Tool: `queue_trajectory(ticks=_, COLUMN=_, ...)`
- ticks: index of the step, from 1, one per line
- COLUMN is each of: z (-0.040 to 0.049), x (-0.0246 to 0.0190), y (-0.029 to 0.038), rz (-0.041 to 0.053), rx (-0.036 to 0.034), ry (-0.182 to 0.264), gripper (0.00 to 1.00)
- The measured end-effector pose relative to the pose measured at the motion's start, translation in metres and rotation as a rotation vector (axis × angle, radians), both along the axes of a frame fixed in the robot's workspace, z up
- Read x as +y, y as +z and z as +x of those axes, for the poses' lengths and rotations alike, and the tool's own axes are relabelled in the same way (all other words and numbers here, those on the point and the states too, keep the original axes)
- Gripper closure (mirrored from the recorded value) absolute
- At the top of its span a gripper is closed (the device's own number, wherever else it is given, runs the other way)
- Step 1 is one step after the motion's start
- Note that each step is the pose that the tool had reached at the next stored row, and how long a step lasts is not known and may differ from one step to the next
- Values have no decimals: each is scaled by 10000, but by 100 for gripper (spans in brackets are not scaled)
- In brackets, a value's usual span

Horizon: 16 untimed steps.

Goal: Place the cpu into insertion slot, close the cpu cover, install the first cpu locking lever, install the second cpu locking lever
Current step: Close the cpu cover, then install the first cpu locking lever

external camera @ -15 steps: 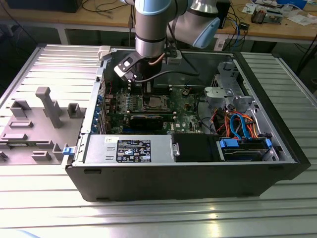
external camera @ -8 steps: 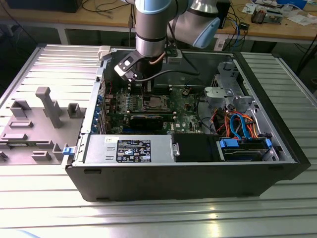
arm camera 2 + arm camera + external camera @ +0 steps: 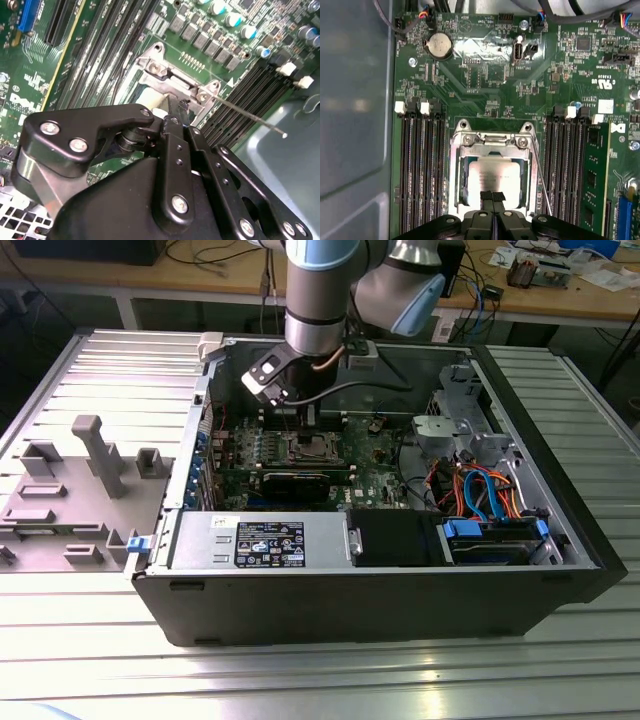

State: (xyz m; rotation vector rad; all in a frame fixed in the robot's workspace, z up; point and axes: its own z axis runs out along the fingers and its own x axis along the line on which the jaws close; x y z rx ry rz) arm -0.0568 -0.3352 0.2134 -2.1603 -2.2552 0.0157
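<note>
Black memory slots (image 3: 420, 175) first, then the socket (image 3: 453, 167) with the silver-grey chip (image 3: 492, 172) lying flat inside and the cover (image 3: 492, 146) folded down around it. Poised at the chip's edge, gripper (image 3: 493, 196) with fingers (image 3: 487, 199) pinched fully together on nothing. Just past the cover, thin wire lever (image 3: 541, 175), long axis along the socket's side, apparently unlatched.

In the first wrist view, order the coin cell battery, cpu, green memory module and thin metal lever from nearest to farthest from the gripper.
1. cpu, right at the tips of the gripper.
2. thin metal lever, alongside the cpu.
3. green memory module, beyond the lever on the same side.
4. coin cell battery, clearly farthest, away from all three.
</note>
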Motion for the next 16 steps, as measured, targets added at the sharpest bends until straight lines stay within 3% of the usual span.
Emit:
queue_trajectory(ticks=9, z=103, x=0, y=-3, rz=1, rx=0, ry=5, gripper=89)
queue_trajectory(ticks=16, z=114, x=0, y=-3, rz=0, rx=0, ry=6, gripper=89)
